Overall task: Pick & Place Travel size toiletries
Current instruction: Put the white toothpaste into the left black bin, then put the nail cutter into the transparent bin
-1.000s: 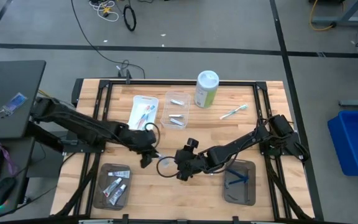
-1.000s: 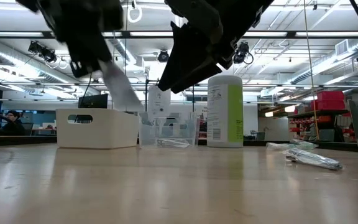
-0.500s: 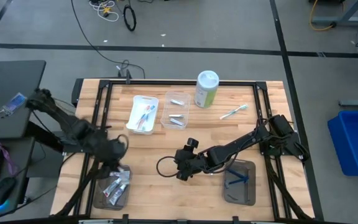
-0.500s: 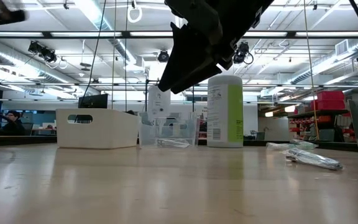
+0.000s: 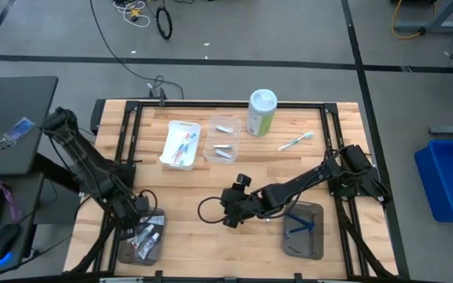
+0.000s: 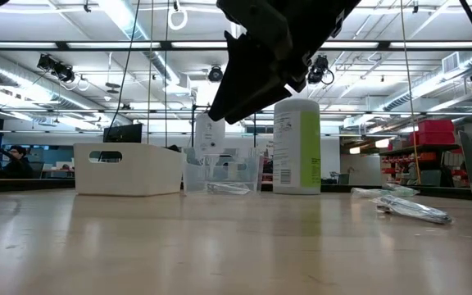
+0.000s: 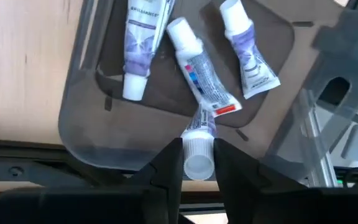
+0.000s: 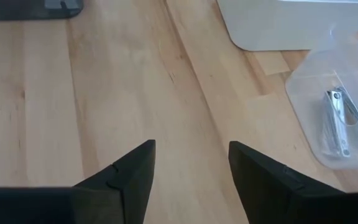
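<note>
Left gripper (image 7: 197,163) swung from centre to grey tray (image 5: 126,250), gripping tube (image 7: 199,146).

Three tubes (image 7: 197,71) lie in the tray (image 7: 79,124) beside the table (image 5: 203,185) edge.

Left claw (image 5: 141,221): over the grey tray (image 5: 124,245) at the table's (image 5: 187,185) front-left corner.
Tubes (image 5: 149,235): in that tray.
Right claw (image 5: 228,214): above mid-table.
Canister (image 5: 261,112): back edge.
</note>
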Robot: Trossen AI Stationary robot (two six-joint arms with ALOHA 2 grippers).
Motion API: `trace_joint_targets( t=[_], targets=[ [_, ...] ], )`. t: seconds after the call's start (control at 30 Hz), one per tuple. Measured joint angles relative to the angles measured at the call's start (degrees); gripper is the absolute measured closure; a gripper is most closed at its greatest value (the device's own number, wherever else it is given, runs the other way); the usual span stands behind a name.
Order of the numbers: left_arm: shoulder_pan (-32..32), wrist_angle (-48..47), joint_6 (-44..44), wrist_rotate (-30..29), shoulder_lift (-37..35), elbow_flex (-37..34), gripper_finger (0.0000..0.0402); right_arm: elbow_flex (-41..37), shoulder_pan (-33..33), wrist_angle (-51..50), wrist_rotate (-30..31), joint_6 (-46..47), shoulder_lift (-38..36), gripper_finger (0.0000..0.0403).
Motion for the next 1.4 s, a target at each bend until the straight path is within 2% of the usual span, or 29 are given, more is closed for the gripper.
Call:
trace_joint_targets(
  t=[0.2,0.43,0.57,0.73,0.83,1.03,1.13,1.27,1.4],
  targets=[
    [0.02,1.66,3.33,0.06,2.27,0.02,0.0291,0.00,-0.47,0.27,-0.01,0.15,0.04,0.0190],
    [0.49,2.27,7.11,-1.31,2.19,0.02,0.0242,0.00,-0.47,0.71,-0.18,0.09,0.07,0.0189],
    [2.30,2.22,14.85,-1.63,2.19,1.06,0.0224,-0.02,-0.47,0.64,-0.20,0.15,0.07,0.0185],
    [5.84,1.81,25.58,-2.93,2.17,6.32,0.0224,-0.02,-0.47,-0.88,-0.57,2.53,0.07,0.0182],
    [7.77,1.51,32.88,-9.16,2.12,10.46,0.0227,-0.04,-0.47,-4.00,-3.95,4.36,0.07,0.0185],
    [10.04,5.27,51.07,-31.57,2.07,15.80,0.0227,-0.05,-0.44,-14.08,-7.18,13.78,-0.05,0.0191],
    [10.86,9.20,58.34,-39.96,2.10,15.89,0.0227,-0.07,-0.45,-22.54,-7.94,21.40,-0.92,0.0192],
    [12.44,11.29,62.96,-43.62,2.17,15.89,0.0228,-0.07,-0.47,-32.82,-12.98,32.65,-1.73,0.0189],
    [14.72,13.87,60.25,-45.64,2.19,14.89,0.0228,-0.07,-0.43,-42.25,-17.09,43.99,-1.56,0.0191]
  ],
)
